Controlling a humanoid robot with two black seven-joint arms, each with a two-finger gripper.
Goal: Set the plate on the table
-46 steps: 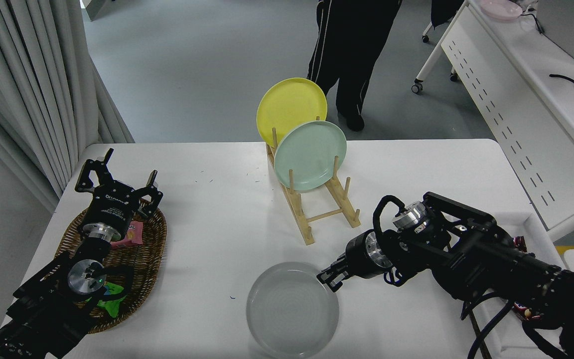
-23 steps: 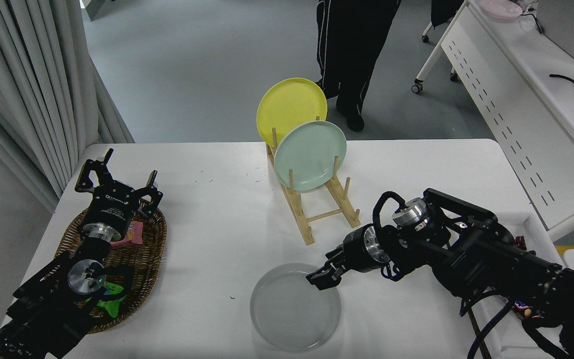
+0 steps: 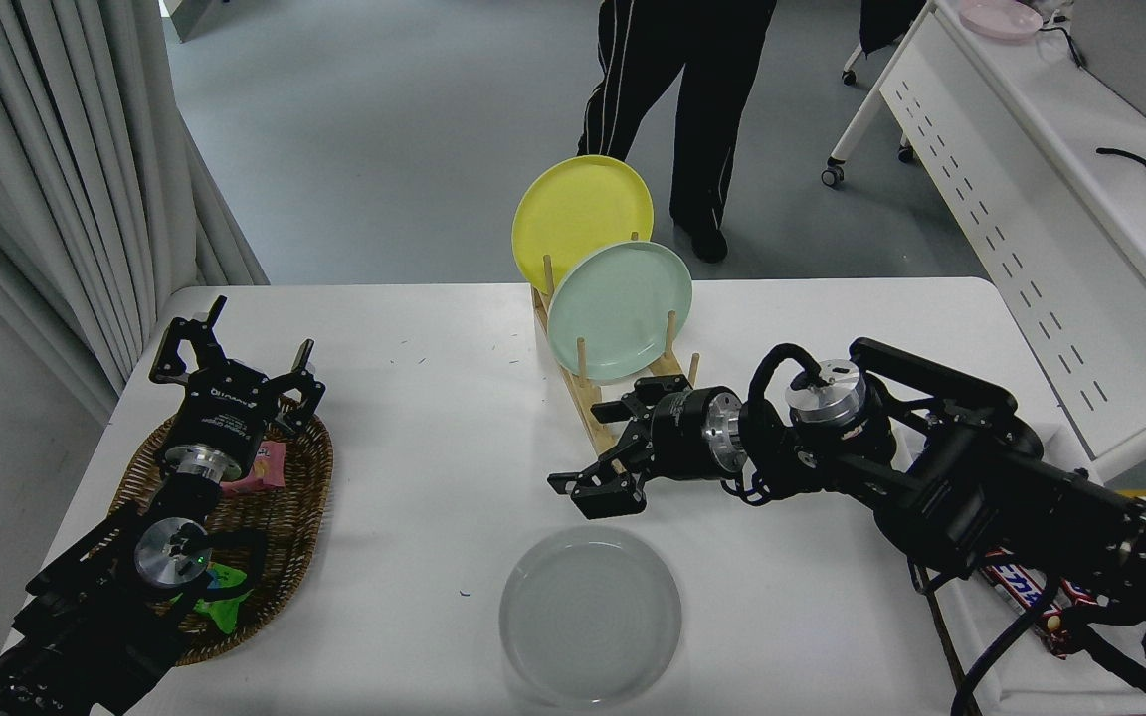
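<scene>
Lifted clear of the plate (image 3: 590,615) since half a second ago, the right gripper (image 3: 601,484) now hangs over bare table (image 3: 434,447) just beyond the plate's far rim, its fingers spread apart and holding nothing. Flat and face up, the round grey plate lies on the white table near the near edge, its rim just short of the bottom of the frame; being round, it has no long axis. Open tabletop surrounds it left and right. Behind the gripper, the wooden rack (image 3: 633,418) is partly hidden by the right wrist; it holds a mint green plate (image 3: 619,310) and a yellow plate (image 3: 573,214) on edge. Parked at the lower left, the left gripper (image 3: 233,350) stands with fingers apart over a wicker basket (image 3: 304,497). A person (image 3: 682,89) at the far side is cut off above the legs.
</scene>
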